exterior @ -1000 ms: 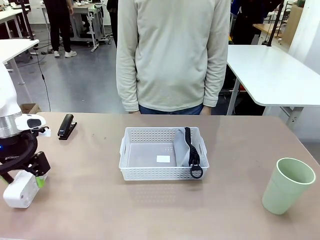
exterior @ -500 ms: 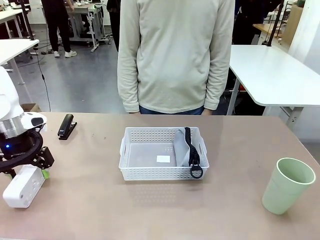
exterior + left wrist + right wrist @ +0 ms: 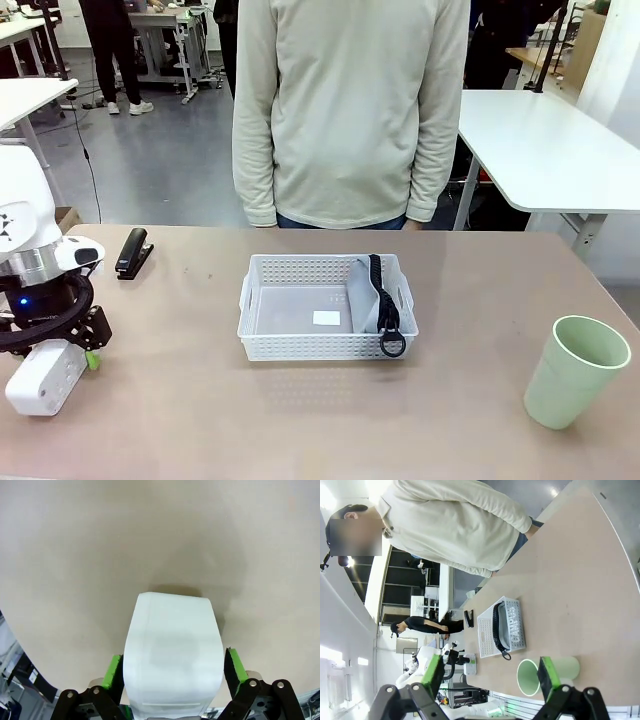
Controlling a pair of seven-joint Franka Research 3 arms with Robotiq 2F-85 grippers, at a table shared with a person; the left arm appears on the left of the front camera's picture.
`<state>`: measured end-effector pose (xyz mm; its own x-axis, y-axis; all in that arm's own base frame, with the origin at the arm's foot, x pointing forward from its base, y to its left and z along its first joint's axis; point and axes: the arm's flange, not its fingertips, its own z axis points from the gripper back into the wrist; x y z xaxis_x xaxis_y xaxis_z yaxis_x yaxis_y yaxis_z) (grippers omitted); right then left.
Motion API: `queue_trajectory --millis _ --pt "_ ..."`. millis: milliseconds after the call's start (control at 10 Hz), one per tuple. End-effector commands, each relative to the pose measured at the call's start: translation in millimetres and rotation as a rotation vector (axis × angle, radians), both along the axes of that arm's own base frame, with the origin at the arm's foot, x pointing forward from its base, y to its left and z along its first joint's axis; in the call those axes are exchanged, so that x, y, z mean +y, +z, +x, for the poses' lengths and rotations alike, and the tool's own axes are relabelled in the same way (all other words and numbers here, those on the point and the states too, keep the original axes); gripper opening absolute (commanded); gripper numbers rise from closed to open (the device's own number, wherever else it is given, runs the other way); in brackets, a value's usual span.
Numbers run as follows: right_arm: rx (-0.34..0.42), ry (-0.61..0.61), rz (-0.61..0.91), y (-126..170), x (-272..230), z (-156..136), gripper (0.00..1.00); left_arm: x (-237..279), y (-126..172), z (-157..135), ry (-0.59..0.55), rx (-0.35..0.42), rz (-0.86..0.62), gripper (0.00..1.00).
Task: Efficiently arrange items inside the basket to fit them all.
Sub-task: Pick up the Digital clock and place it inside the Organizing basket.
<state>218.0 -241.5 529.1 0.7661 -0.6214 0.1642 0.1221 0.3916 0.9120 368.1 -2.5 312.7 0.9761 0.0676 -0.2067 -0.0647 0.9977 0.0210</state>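
The white basket [image 3: 320, 347] stands mid-table with the grey pouch [image 3: 363, 300] lying at its right end, the black strap hanging over the front rim. At the left front edge lies the white block [image 3: 40, 382]. My left gripper [image 3: 52, 365] straddles it, open. In the left wrist view the block [image 3: 172, 645] sits between the green pads [image 3: 116, 675] with slim gaps on both sides. The black stapler [image 3: 132, 253] lies far left. The green cup [image 3: 577, 370] stands upright at the right front. My right gripper [image 3: 490, 675] hangs high above the table, open and empty.
A person in a pale sweater [image 3: 345, 110] stands at the far edge behind the basket, hands out of sight. Bare tabletop [image 3: 470, 300] stretches between basket and cup, and between stapler and basket. Another white table [image 3: 540, 150] stands behind on the right.
My left wrist has turned and come down closer around the white block. The block, basket, cup and stapler have stayed where they were.
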Motion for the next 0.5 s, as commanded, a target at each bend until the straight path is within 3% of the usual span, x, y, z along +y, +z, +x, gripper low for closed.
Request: queue_trajectory --millis 0,300,400 --pt "-0.038 0.007 0.001 0.4 -0.4 0.8 1.00 0.3 -24.0 -68.0 -0.026 0.000 0.019 1.00" --pt "-0.038 0.007 0.001 0.4 -0.4 0.8 1.00 -0.3 -24.0 -69.0 -0.065 0.019 -0.009 1.00" --pt "-0.038 0.007 0.001 0.4 -0.4 0.8 1.00 0.5 -22.9 -69.1 -0.085 0.022 -0.037 0.66"
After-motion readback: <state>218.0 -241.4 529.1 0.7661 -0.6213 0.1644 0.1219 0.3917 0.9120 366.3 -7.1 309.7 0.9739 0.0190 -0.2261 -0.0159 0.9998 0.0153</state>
